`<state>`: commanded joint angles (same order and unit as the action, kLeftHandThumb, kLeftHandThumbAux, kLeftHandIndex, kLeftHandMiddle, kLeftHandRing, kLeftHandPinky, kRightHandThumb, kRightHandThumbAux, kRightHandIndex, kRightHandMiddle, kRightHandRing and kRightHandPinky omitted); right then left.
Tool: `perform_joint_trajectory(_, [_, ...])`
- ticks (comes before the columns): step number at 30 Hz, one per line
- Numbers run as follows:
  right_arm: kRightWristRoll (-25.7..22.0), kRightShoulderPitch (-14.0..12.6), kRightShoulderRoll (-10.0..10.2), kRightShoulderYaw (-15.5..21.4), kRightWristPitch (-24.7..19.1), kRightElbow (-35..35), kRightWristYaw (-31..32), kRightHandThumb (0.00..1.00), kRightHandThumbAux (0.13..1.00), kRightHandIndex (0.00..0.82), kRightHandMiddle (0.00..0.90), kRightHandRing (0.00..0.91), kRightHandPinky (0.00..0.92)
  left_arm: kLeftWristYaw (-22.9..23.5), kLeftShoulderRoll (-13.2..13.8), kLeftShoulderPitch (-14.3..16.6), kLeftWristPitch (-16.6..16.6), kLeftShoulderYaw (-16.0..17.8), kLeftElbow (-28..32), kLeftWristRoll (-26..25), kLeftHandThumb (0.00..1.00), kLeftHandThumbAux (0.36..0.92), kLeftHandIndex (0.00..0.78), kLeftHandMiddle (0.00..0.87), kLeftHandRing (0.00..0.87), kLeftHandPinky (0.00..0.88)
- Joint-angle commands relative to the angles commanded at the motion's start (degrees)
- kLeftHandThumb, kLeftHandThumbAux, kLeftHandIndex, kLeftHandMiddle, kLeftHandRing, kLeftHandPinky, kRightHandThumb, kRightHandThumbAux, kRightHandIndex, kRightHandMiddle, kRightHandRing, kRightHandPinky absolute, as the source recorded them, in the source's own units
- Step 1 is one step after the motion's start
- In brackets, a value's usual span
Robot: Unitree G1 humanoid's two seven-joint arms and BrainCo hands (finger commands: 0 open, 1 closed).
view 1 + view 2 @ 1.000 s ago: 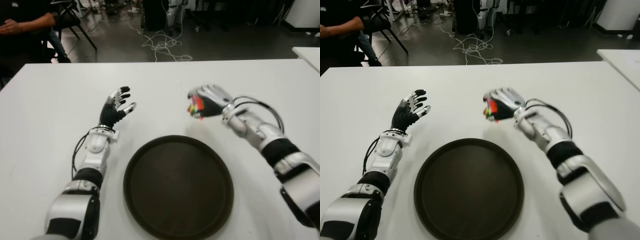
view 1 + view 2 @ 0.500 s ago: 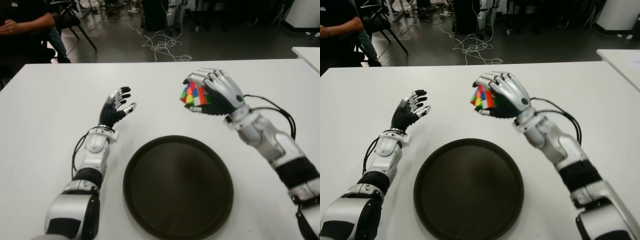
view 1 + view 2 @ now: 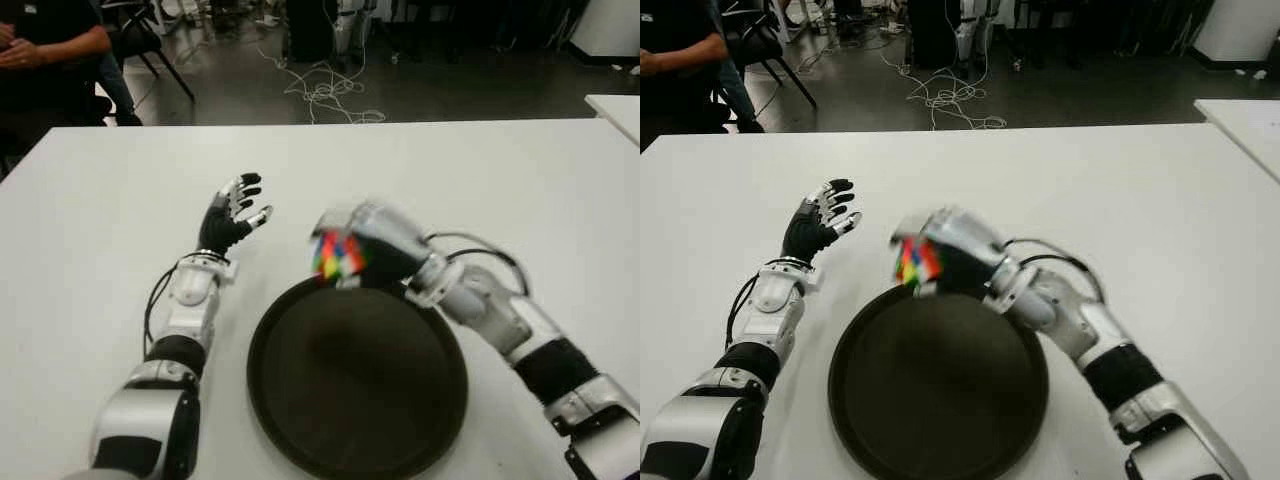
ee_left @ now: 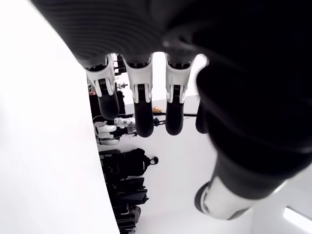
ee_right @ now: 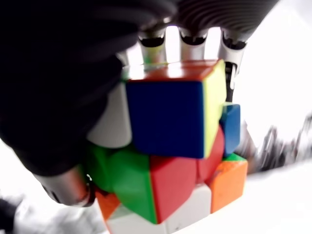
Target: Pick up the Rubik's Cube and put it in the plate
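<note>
My right hand (image 3: pixel 365 245) holds the multicoloured Rubik's Cube (image 3: pixel 337 256) above the far rim of the round dark plate (image 3: pixel 357 375). Its fingers are curled around the cube (image 5: pixel 170 146), which fills the right wrist view. The cube (image 3: pixel 917 263) hangs in the air just over the plate's back edge (image 3: pixel 938 385), not touching it. My left hand (image 3: pixel 233 213) shows to the left of the plate, palm facing right with fingers spread and nothing in it; the left wrist view shows its fingers (image 4: pixel 141 97) straight.
The white table (image 3: pixel 100 200) stretches all round the plate. A second white table (image 3: pixel 615 105) edges in at the far right. A seated person (image 3: pixel 45 45) is beyond the table's far left corner. Cables (image 3: pixel 325 90) lie on the dark floor behind.
My right hand has swung the cube up and to the left, from low above the table behind the plate to just over the plate's far rim. The left hand has not moved.
</note>
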<state>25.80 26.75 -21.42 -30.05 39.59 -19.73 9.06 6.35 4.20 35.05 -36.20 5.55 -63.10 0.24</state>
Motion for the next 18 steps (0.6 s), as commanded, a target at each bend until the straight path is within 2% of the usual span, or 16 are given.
perform_joint_trajectory(5, [-6.31, -0.01, -0.8, 0.26, -0.34, 0.78, 9.69, 0.677, 0.736, 0.426, 0.72, 0.735, 0.74, -0.7, 0.04, 0.05, -0.36, -0.22, -0.21, 0.47, 0.0, 0.851, 0.204, 0.18, 0.151, 0.14])
perform_joint_trajectory(9, [-11.36, 0.13, -1.1, 0.68, -2.59, 2.11, 17.16, 0.678, 0.735, 0.427, 0.727, 0.743, 0.749, -1.31, -0.02, 0.11, -0.69, -0.31, -0.42, 0.69, 0.0, 0.847, 0.199, 0.171, 0.148, 0.14])
perform_joint_trajectory(13, [-13.2, -0.28, -0.53, 1.29, -4.92, 3.57, 20.6, 0.678, 0.734, 0.428, 0.736, 0.75, 0.751, -0.95, -0.07, 0.25, -0.42, -0.09, -0.62, 0.34, 0.0, 0.84, 0.211, 0.181, 0.149, 0.124])
perform_joint_trajectory(18, [-12.93, -1.02, 0.18, 2.11, -5.96, 4.52, 21.63, 0.678, 0.734, 0.428, 0.74, 0.751, 0.748, -0.89, -0.16, 0.24, -0.28, 0.04, -0.61, 0.19, 0.002, 0.836, 0.218, 0.189, 0.152, 0.124])
